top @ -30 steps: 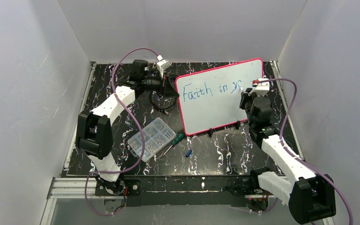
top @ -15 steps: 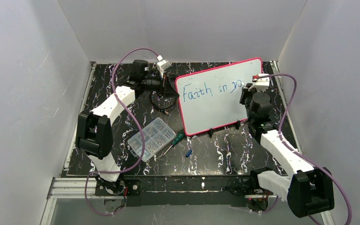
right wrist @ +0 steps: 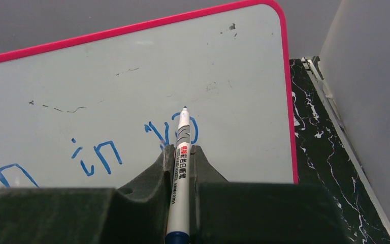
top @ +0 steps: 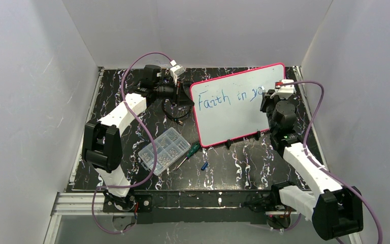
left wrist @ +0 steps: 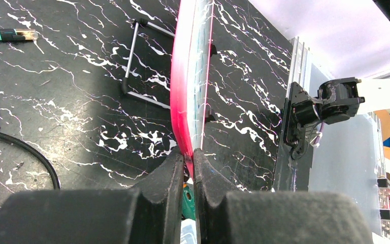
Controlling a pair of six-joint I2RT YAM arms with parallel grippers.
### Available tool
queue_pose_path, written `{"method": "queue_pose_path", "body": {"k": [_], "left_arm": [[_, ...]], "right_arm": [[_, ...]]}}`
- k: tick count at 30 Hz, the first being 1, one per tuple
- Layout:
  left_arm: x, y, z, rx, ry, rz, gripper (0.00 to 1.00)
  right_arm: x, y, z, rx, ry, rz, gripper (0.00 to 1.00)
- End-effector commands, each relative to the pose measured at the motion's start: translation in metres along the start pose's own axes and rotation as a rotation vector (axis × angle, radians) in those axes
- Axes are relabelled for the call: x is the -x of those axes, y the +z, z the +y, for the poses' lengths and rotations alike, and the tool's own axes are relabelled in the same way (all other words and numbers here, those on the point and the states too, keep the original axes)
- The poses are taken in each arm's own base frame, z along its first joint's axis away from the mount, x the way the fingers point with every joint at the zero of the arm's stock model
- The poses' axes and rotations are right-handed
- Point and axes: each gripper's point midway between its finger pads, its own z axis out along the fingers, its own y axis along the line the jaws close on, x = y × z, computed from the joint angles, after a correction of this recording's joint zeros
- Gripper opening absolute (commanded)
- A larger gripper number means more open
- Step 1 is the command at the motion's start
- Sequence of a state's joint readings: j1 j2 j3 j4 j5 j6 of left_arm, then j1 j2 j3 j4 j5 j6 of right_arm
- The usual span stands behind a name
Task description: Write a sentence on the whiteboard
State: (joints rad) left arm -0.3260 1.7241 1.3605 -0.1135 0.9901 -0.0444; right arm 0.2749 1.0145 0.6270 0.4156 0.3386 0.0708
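Toward the far right of the black, white-veined counter, the large rectangular glossy white, pink-red-framed whiteboard is standing on its long lower edge, with a thin wire stand showing behind it. Its long axis is running left to right, the right end angling slightly toward the far wall, and its writing face is facing the arm bases. Small black clips are sitting on the lower edge.

The left tool is clenching the frame at the board's left short edge, jaws pinched onto both faces. The right tool is grasping a slim white-barrelled marker pen. Its long axis is pointing forward out of the jaws at the board's upper right area. Contact between tip and surface cannot be confirmed.

The blue handwritten sentence is running along the upper part of the board, reading "Faith in yo".

Near the counter's centre, a clear plastic compartment box, a green-handled screwdriver and a small blue cap are lying apart from the board.
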Motion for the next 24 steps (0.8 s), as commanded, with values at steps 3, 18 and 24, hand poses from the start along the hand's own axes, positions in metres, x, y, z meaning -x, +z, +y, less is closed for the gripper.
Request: {"method": "queue_pose_path", "body": {"k": [3, 18, 24], "left_arm": [[0.014, -0.007, -0.025, -0.046, 0.064, -0.018, 0.0], [0.013, -0.007, -0.024, -0.047, 0.061, -0.017, 0.0], [0.013, -0.007, -0.024, -0.045, 0.064, -0.017, 0.0]], "right_arm": [[0.026, 0.01, 0.001, -0.009, -0.007, -0.072, 0.01], [0.022, 0.018, -0.008, -0.054, -0.01, -0.066, 0.01], [0.008, 0.013, -0.015, -0.086, -0.008, -0.032, 0.01]]}}
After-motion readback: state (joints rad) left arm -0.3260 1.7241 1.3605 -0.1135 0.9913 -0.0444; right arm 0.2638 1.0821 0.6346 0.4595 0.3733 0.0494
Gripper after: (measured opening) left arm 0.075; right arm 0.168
